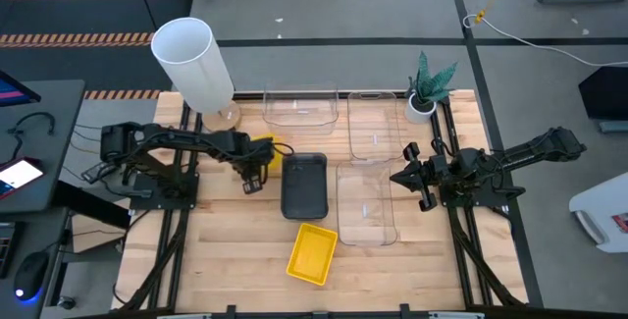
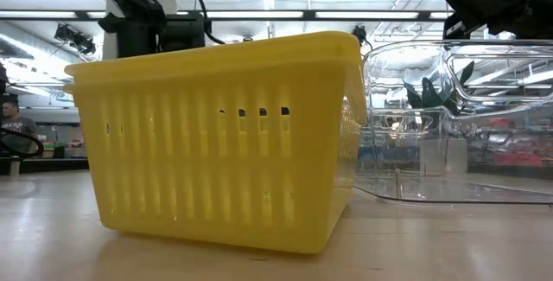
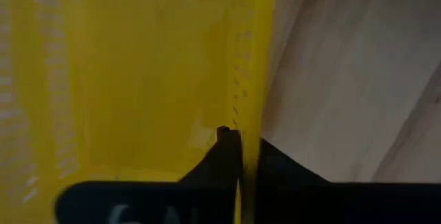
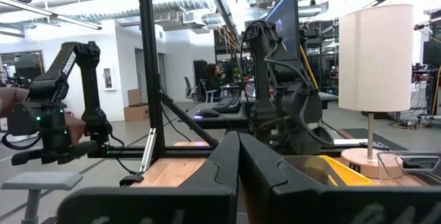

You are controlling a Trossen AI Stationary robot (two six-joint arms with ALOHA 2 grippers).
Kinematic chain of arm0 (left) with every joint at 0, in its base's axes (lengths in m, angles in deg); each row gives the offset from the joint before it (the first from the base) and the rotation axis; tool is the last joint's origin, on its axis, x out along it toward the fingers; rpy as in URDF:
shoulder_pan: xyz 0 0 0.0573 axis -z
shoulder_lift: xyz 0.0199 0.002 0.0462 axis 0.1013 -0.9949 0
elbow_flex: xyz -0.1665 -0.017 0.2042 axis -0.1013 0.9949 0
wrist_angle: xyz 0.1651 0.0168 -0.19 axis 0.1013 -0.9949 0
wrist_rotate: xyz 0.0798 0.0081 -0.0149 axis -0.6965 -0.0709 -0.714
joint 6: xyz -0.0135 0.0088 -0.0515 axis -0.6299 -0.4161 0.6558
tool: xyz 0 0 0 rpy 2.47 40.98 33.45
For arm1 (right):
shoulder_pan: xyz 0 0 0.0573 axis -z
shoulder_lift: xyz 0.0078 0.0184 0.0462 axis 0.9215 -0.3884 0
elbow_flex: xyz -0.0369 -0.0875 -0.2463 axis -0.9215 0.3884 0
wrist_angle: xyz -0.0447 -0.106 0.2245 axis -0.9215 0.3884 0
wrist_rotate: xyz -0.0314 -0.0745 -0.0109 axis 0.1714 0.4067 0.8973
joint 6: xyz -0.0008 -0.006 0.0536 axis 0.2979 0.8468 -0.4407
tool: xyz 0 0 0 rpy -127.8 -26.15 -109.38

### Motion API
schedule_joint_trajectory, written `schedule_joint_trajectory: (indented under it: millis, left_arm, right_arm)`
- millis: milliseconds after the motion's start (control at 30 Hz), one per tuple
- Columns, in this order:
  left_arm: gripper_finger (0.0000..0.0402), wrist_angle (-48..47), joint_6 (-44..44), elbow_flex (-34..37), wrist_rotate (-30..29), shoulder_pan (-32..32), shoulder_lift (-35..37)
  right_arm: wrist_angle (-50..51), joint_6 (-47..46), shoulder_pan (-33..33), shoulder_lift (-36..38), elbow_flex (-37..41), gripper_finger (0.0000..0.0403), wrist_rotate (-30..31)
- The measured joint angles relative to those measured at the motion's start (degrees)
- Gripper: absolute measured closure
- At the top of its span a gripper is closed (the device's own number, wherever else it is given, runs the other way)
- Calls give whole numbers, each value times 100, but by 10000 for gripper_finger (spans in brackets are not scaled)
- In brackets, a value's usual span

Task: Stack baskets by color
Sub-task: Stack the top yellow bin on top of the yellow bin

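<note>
High view. The left gripper (image 1: 253,175) is seen at about 9 o'clock from the table's centre, lowered over a yellow basket (image 1: 267,152) that is largely hidden beneath the arm; only a yellow edge is visible. A dark grey basket (image 1: 304,185) lies just beside it, toward 3 o'clock. A second yellow basket (image 1: 313,253) lies tilted at 6 o'clock. Three clear baskets are placed toward 12 to 3 o'clock: one (image 1: 300,107) at the far edge, one (image 1: 377,123) next to it, one (image 1: 366,204) nearer the middle. The right gripper (image 1: 404,175) is held at 3 o'clock with fingers pressed together and nothing between them. A white cylinder (image 1: 193,61) and a small plant (image 1: 428,86) stand at the far edge of the wooden table (image 1: 226,250).

Low view. The frame is filled by the second yellow basket (image 2: 220,143); most of the table behind it is hidden. A clear basket (image 2: 454,125) is cut off at the 3 o'clock border.

Left wrist view. The left gripper (image 3: 241,148) is shown clamped narrowly on the wall of the yellow basket (image 3: 138,79), one finger on each side of the wall. The picture is blurred.

Right wrist view. The right gripper (image 4: 239,148) is shown fully closed and empty. The left arm (image 4: 275,86) is seen beyond it. No legible writing can be made out in any view.
</note>
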Motion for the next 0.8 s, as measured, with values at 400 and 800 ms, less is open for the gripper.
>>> schedule_joint_trajectory:
  millis: [400,800]
  left_arm:
    - [397,-1479,517,-361,146,493,365]
    - [398,-1943,1616,-352,-550,774,1840]
  right_arm:
    - [0,0,0,-1,-1,386,0]
    - [1,0,0,1,0,386,-2]
